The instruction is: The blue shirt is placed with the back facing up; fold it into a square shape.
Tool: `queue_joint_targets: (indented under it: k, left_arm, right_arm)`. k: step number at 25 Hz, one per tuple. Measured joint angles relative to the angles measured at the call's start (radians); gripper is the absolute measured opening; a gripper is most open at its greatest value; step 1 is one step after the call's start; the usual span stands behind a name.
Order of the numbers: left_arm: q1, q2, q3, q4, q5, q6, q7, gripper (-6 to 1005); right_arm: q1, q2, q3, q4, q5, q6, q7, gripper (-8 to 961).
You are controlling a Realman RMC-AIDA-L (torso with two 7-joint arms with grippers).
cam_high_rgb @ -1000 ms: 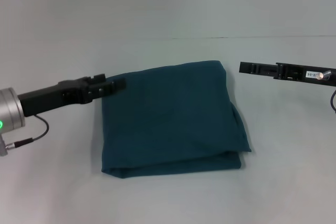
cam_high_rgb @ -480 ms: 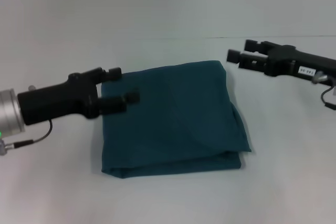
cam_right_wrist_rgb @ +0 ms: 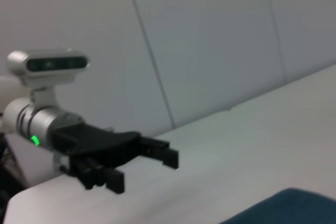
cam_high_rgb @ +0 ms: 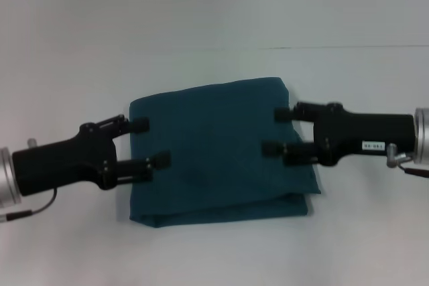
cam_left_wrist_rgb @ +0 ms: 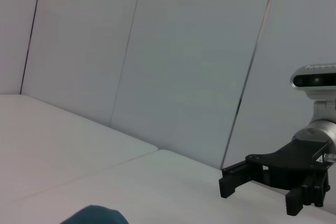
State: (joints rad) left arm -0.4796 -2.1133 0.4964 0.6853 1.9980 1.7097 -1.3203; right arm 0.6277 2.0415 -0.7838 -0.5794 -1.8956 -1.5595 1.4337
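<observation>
The shirt (cam_high_rgb: 218, 149) is lying in the middle of the white table (cam_high_rgb: 214, 18), already folded into a thick, roughly square bundle, plain side up, with doubled layers showing along its near edge and right side. From where I'm standing, the folding looks close to done, and the arms are well above the bundle, not working on it.

The left gripper (cam_high_rgb: 151, 143) is reaching in over the shirt's left edge, its fingers spread apart and holding nothing. The right gripper (cam_high_rgb: 277, 132) is mirroring it over the right part of the bundle, fingers likewise spread and empty. Neither one is touching the cloth.

If another fold is wanted, I'd say each gripper needs to drop to its own edge, pinch all the layers together, and carry them across evenly. The right side is flaring outward, so it probably needs squaring.
</observation>
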Motion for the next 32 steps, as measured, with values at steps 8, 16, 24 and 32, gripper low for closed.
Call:
queue_joint_targets:
  k: [8,16,24,32]
  left_arm:
    - [0.026,-0.013,0.028,-0.008,0.016,0.007,-0.002,894]
    - [0.029,-0.015,0.031,-0.014,0.022,0.008,-0.007,893]
    - [0.03,-0.016,0.031,-0.01,0.025,0.021,-0.011,894]
    - [0.026,-0.014,0.031,-0.009,0.025,0.023,-0.017,895]
  right_arm:
    - [0.016,-0.003,-0.015,-0.002,-0.11,-0.02,0.057,912]
    - [0.02,0.003,-0.034,-0.002,-0.129,-0.028,0.089,911]
    - [0.02,0.003,-0.04,-0.002,-0.129,-0.033,0.102,912]
    - [0.02,0.003,-0.041,-0.002,-0.129,-0.036,0.112,912]
